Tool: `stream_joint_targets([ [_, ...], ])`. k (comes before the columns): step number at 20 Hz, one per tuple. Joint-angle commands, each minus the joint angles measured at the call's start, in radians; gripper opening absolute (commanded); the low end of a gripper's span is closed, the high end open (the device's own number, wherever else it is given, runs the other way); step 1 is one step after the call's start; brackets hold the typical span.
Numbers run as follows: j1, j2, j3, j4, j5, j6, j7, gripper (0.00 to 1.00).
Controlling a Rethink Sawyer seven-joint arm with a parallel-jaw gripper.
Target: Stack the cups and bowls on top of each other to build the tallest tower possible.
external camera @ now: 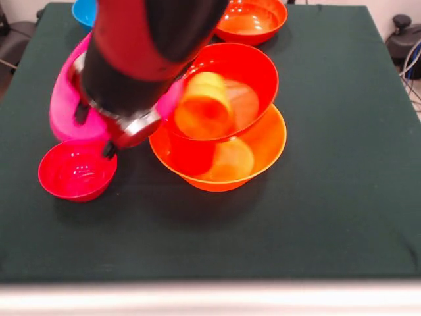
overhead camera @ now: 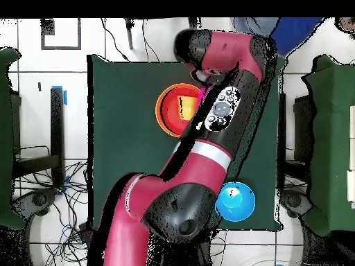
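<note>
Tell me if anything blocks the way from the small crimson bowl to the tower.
Yes: the arm's wrist hangs between the crimson bowl and the tower, over the pink bowl. The cloth between them looks bare.

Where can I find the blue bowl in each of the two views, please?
Front view: the blue bowl sits at the top left edge, partly cut off, behind the pink bowl.
Overhead view: it lies at lower right, beside the arm.
Shared landmark: the orange tower mid-table.
</note>
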Motion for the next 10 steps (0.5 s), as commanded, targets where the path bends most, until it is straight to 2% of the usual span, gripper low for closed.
stream_joint_targets([
  [1,-0.01,0.049,0.166,0.011,-0.048,-0.107,-0.159,1.0],
  [7,0.006,0.01,0.191,0.071,-0.066,-0.109,-0.16,1.0],
  [10,0.011,0.002,0.209,0.094,-0.077,-0.146,-0.16,1.0],
])
